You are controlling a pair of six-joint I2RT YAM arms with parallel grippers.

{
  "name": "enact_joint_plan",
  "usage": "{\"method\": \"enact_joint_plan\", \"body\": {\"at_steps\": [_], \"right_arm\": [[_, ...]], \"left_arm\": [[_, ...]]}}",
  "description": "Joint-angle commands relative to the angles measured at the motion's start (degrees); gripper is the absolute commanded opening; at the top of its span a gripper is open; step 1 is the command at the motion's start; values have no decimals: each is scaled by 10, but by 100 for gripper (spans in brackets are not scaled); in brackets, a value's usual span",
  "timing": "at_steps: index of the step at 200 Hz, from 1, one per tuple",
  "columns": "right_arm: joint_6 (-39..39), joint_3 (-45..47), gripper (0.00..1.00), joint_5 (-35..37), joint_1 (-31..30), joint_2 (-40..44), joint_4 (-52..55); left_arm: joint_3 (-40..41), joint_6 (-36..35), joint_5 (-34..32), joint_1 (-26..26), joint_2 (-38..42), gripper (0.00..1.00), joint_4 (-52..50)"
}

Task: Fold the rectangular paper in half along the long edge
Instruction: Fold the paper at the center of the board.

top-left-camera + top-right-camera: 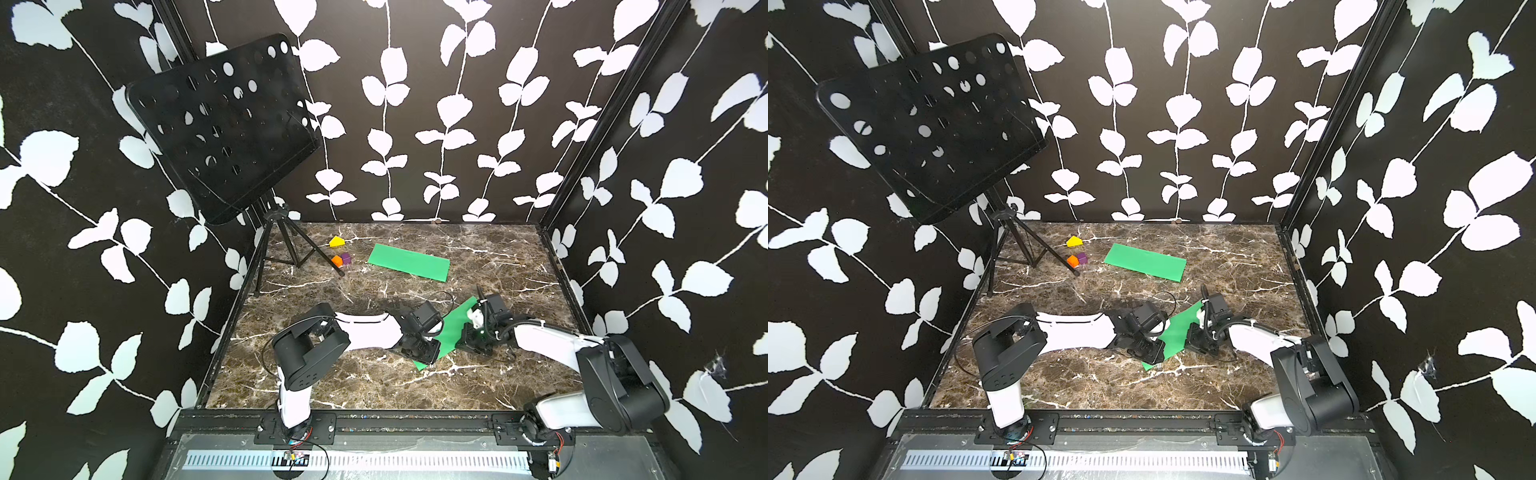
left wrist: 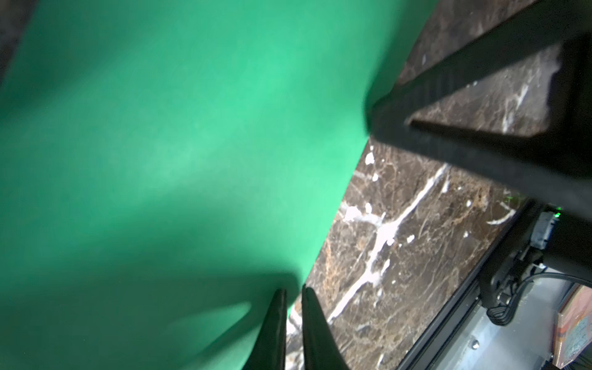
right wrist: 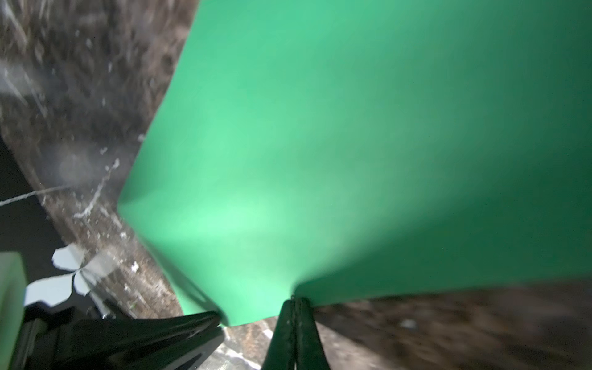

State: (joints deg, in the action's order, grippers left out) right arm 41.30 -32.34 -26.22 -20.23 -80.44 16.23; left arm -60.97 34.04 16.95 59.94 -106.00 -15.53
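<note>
Grippers both sit at the front-centre of your brown marble tabletop (image 1: pixel 374 386), working one edge of the green rectangular paper sheet (image 1: pixel 451 332). That sheet runs diagonally between the two arms, its near corner down on the marble, and its surface looks bowed rather than flat. Your right gripper (image 3: pixel 293 304) has its fingers pressed flat together on the sheet's edge. The paper puckers into the tips, so it's pinching the sheet. Your left gripper (image 2: pixel 293 296) is further along that same edge, fingers almost together with a thin slit between them and the paper edge right at the tips. You can't tell from the wrist view whether it has hold. Well behind them a second green rectangular sheet (image 1: pixel 409 262) lies flat on the marble. Left of it an orange block (image 1: pixel 337 261) touches a purple block (image 1: pixel 346 258), and a yellow block (image 1: pixel 337 242) sits just beyond. At far left stands a black perforated music stand (image 1: pixel 224 124) on its tripod, one leg ending beside the orange block.
</note>
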Motion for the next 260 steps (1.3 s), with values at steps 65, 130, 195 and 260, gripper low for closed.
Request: {"method": "enact_joint_plan", "body": {"at_steps": [65,130,195,260], "right_arm": [[-48,-46,0,86,75,-45,74],[-23,-31,0,26,56,36,48],[34,-35,0,24,-40,-19,-24],[-8,-39,0,104,7,-38,34]], "left_arm": [[35,2,-25,-9,-12,15,-48],[38,1,-23,-16,-8,15,-50],[37,0,-20,-18,-10,15,-49],[51,9,-24,-18,0,15,-39]]}}
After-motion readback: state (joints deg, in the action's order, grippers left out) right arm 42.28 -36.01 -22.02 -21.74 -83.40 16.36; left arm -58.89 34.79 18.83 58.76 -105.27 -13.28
